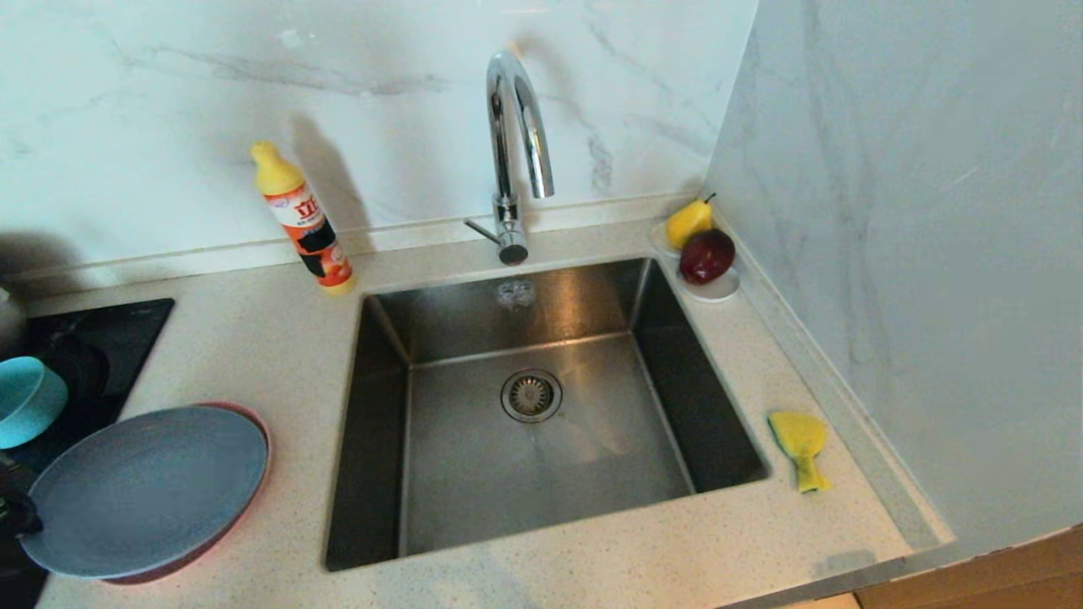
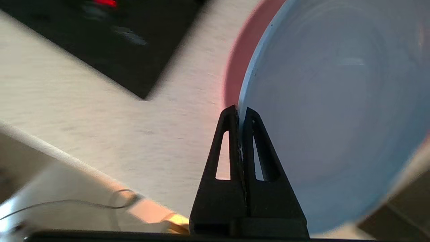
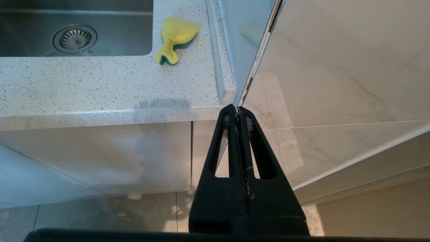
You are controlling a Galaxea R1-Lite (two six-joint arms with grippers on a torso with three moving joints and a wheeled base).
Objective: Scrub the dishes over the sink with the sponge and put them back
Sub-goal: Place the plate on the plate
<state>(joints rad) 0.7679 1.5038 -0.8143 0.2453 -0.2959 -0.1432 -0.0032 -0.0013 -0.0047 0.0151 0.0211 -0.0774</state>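
Note:
The blue plate (image 1: 144,491) lies tilted on the pink plate (image 1: 258,431) on the counter left of the sink (image 1: 474,474). At the counter's left edge my left gripper (image 1: 13,507) is shut on the blue plate's rim. The wrist view shows that rim (image 2: 336,117) pinched between the fingertips of the left gripper (image 2: 239,111), with the pink plate (image 2: 242,57) behind it. A teal bowl (image 1: 25,402) sits on the black cooktop. The bent yellow-green sponge (image 1: 799,444) (image 3: 176,38) lies right of the sink. My right gripper (image 3: 238,108) hangs shut and empty near the counter's front edge.
A chrome tap (image 1: 516,127) arches over the sink's back. An orange detergent bottle (image 1: 303,220) stands back left. A pear (image 1: 687,222) and a red apple (image 1: 706,255) rest on a white saucer (image 1: 719,292) in the back right corner. A wall (image 1: 914,254) bounds the right side.

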